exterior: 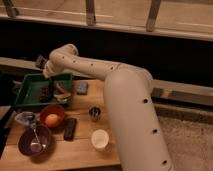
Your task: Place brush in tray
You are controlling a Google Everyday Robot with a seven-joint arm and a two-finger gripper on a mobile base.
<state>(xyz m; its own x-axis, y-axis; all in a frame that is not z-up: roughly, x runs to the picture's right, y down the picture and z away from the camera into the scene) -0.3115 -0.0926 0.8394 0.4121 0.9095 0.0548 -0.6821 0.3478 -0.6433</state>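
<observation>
So, the white robot arm (125, 95) reaches across the wooden table (80, 150) and bends at its far end above the back edge of the green tray (22, 92). The gripper (41, 62) sits at that bend, dark and small, raised above the tray's rear rim, its fingers slightly apart. Whether anything is pinched between them cannot be made out. Below the gripper, inside the tray, lie a few dark and brownish items (54, 91); which of them, if any, is the brush cannot be told. To the right of the gripper and lower, just outside the tray, rests a small blue-grey block (82, 88). Nearer the camera from the gripper, an orange bowl (52, 116) holds a round orange fruit, a purple bowl (35, 140) holds a spoon, and a flat black bar (70, 128) lies beside them. A small dark can (94, 113) and a white cup (100, 139) stand closer to the arm's big body.
</observation>
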